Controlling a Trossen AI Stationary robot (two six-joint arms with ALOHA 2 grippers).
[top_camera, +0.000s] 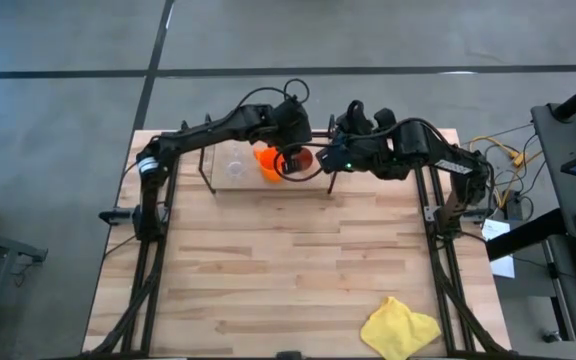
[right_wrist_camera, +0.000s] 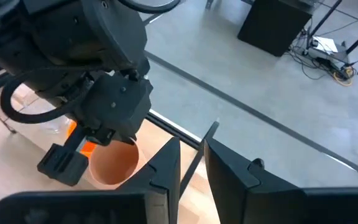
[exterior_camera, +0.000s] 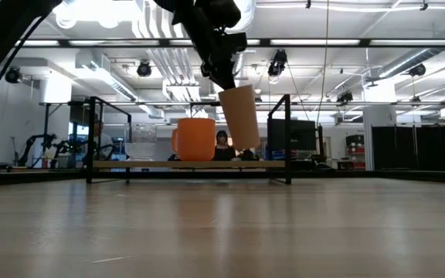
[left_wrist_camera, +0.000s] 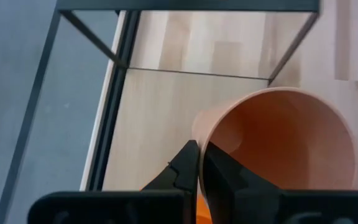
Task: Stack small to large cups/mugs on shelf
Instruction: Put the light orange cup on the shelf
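Note:
The black wire shelf (top_camera: 208,160) (exterior_camera: 288,139) stands at the table's far edge. On its board sit the clear glass (top_camera: 235,166) and the orange mug (top_camera: 267,163) (exterior_camera: 195,139). My left gripper (top_camera: 293,150) (left_wrist_camera: 201,163) is over the shelf, shut on the terracotta tumbler (top_camera: 301,160) (exterior_camera: 240,116) (left_wrist_camera: 284,143) (right_wrist_camera: 114,165), just right of the mug. My right gripper (right_wrist_camera: 192,163) hovers above the shelf's right end with a narrow gap between its fingers, touching nothing. My left gripper pinches the tumbler's wall at the rim (left_wrist_camera: 199,140), one finger inside the cup and one outside. The fingers (exterior_camera: 222,73) come from above, slanting down. The tumbler hangs tilted below them, its base (exterior_camera: 247,147) low over the shelf board beside the orange mug.
A yellow cloth (top_camera: 398,325) lies near the table's near right corner. The shelf's upright posts (exterior_camera: 91,139) and top bars (left_wrist_camera: 185,5) frame the cups. Bare wooden table (top_camera: 298,260) spreads in front of the shelf. Cables hang off the table's right side (top_camera: 503,170).

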